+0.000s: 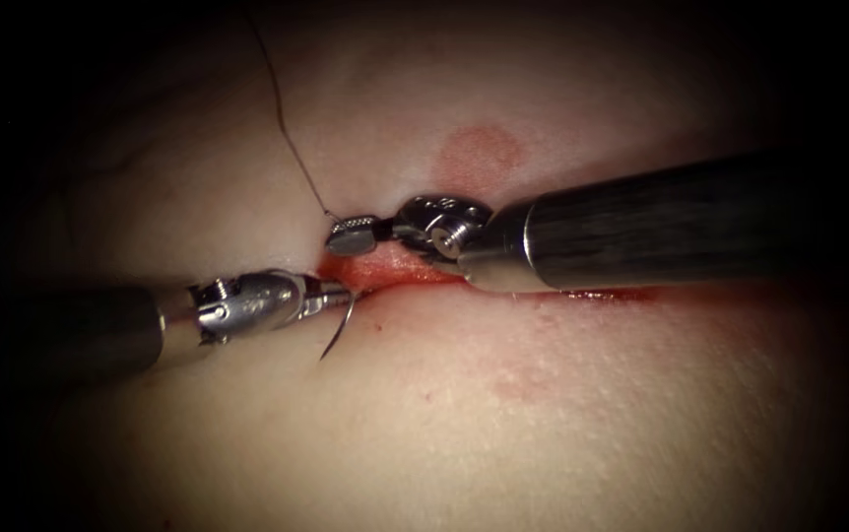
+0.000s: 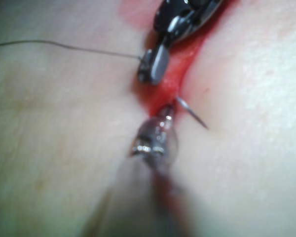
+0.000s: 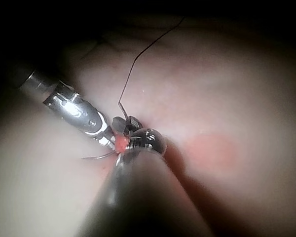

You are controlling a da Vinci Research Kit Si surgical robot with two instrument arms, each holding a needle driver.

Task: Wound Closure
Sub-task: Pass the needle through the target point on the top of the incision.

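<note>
The cut [image 1: 400, 266] lies open and red across the tissue [image 1: 543, 424]. At its left end the curved needle [image 1: 338, 335] stands in the tissue, and its pointed part sticks out of the near edge. My left tool [image 1: 344, 294] is shut on the needle where it leaves the tissue. My right tool [image 1: 346, 236] sits at the far edge, its jaws parted around the needle's tail where the thread [image 1: 282, 118] joins. In the left wrist view the needle [image 2: 192, 114] shows beside the left jaws [image 2: 167, 112], with the right tool [image 2: 152, 69] beyond. In the right wrist view the thread [image 3: 138, 59] rises from the right tool [image 3: 130, 123].
The right arm's dark shaft [image 1: 661, 222] lies over the right part of the cut. Red fluid [image 1: 602, 294] lines the cut's edge below it. A round pink mark [image 1: 479, 148] sits on the far tissue. The thread trails away to the upper left.
</note>
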